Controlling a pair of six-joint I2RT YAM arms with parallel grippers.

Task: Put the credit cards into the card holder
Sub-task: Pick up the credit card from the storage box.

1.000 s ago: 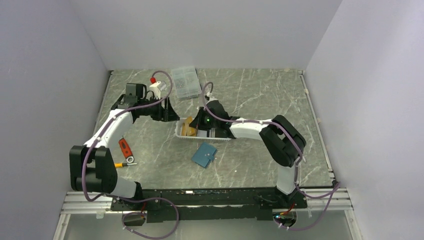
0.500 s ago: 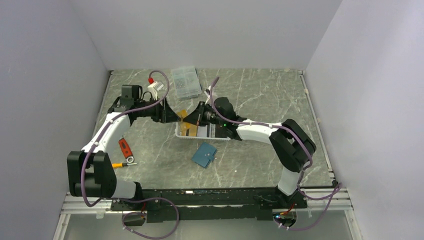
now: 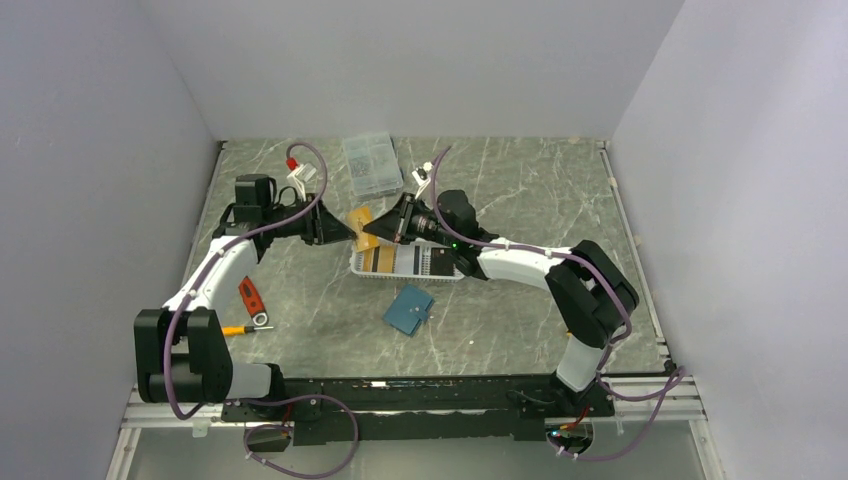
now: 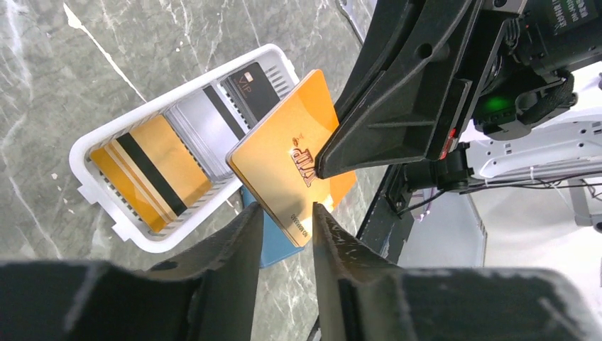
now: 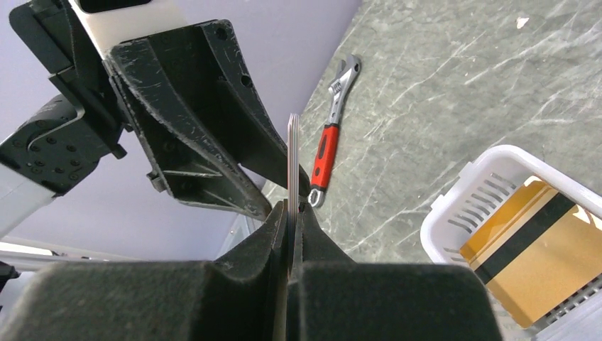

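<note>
A yellow-gold credit card (image 3: 358, 220) hangs above the left end of the white basket (image 3: 400, 279), with my right gripper (image 3: 383, 232) shut on it; the right wrist view shows this card (image 5: 292, 156) edge-on between the closed fingers of the right gripper (image 5: 291, 206). My left gripper (image 3: 340, 233) faces it from the left. Its jaws stand apart, and the gold card's (image 4: 284, 160) lower corner reaches between the tips of the left gripper (image 4: 287, 209). In the basket (image 4: 177, 94) lie a gold striped card (image 4: 152, 174), a grey card (image 4: 206, 121) and a black card (image 4: 254, 85). The teal card holder (image 3: 409, 309) lies closed on the table in front of the basket.
A red-handled wrench (image 3: 252, 298) lies on the table at the left, near the left arm. A clear compartment box (image 3: 367, 163) sits at the back. The two grippers are close together over the basket's left end.
My right gripper has lifted the gold card out of the basket and carried it up and left. The left gripper's jaws have narrowed around the card's corner.
</note>
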